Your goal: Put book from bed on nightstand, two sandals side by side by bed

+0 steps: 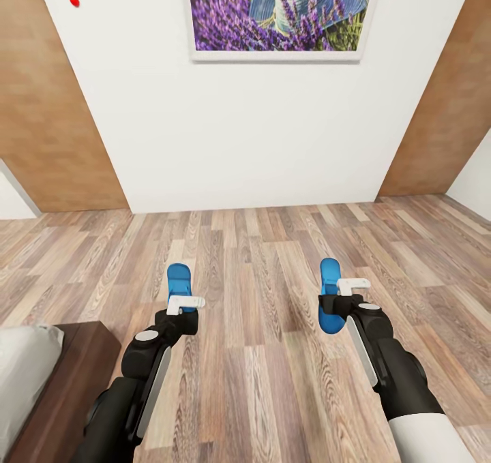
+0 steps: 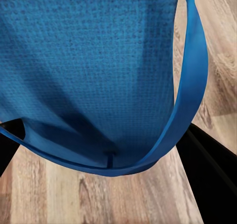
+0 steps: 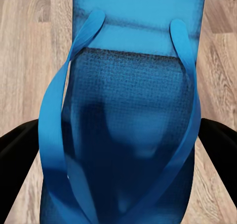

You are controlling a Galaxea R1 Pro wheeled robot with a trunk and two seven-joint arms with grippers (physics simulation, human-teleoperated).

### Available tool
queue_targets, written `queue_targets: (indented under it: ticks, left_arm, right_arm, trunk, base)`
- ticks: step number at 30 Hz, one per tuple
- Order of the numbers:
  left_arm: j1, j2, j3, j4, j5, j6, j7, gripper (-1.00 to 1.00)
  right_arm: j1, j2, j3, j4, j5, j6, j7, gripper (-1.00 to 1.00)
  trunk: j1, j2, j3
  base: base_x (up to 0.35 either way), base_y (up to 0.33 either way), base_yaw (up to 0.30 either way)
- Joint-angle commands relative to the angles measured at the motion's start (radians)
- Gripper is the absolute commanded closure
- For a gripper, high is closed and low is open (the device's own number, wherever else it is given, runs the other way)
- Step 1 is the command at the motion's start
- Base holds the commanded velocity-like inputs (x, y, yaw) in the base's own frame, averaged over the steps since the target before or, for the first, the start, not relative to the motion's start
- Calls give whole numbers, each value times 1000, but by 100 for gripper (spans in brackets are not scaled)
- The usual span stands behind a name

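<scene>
head view: both arms out front over the wood-plank floor [image 1: 259, 326], each with a blue sandal at its tip. left gripper [image 1: 185, 304] has the left sandal [image 1: 179, 279] sticking out ahead of it, right gripper [image 1: 353, 287] has the right sandal [image 1: 330, 305] alongside and under its black fingers; the two sandals are well apart, one per arm. wrist views add what the head cam can't resolve: left wrist view shows the textured sole of the left sandal [image 2: 89, 70] right up against the lens, with its strap [image 2: 190, 85] looping round and meeting at the toe post, planks behind it and dark finger edges [image 2: 210, 159] at the sides. right wrist view shows the right sandal [image 3: 133, 115] lengthwise, both strap arms [image 3: 54, 110] running along it, black finger bodies [image 3: 19, 145] flanking it on both sides. room: white wall [image 1: 239, 129] ahead with a framed lavender picture [image 1: 283, 13], a small red dot [image 1: 74, 1] on the wall, wood panels either side. corner of the bed [image 1: 68, 367], dark frame and grey mattress, sits near the left arm. claws: each looks clamped on its sandal, both sandals appear held off the floor; exact jaw opening hidden by the sandals.
</scene>
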State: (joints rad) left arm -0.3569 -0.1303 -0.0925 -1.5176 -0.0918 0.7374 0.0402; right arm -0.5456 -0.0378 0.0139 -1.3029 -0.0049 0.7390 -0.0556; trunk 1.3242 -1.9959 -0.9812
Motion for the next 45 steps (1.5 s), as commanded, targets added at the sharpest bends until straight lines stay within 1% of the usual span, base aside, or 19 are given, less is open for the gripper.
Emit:
queue_targets:
  ticks: [1,21,28,34,45]
  left_arm:
    - [-1,0,-1,-1,-9,5,0,100]
    - [-1,0,-1,-2,-11,5,0,100]
    - [-1,1,-4,-2,-11,2,-2,100]
    - [-1,0,-18,-2,-11,3,1,100]
    - [-1,0,-21,-1,-11,4,2,100]
  right_arm:
    - [-1,-1,1,-1,-1,5,-4,100]
    - [-1,-1,1,3,0,5,-4,100]
    - [-1,-1,2,3,2,5,-4,100]
    - [-1,-1,1,4,2,5,-4,100]
    - [-1,-1,1,5,2,5,-4,100]
  trunk:
    - [-4,7,2]
    - [-81,147,65]
    - [-81,147,65]
    - [-81,147,65]
    - [-81,147,65]
  base:
    - [0,0,0]
    - [0,0,0]
    - [72,0,0]
    - [303,0,0]
    - [329,-30,3]
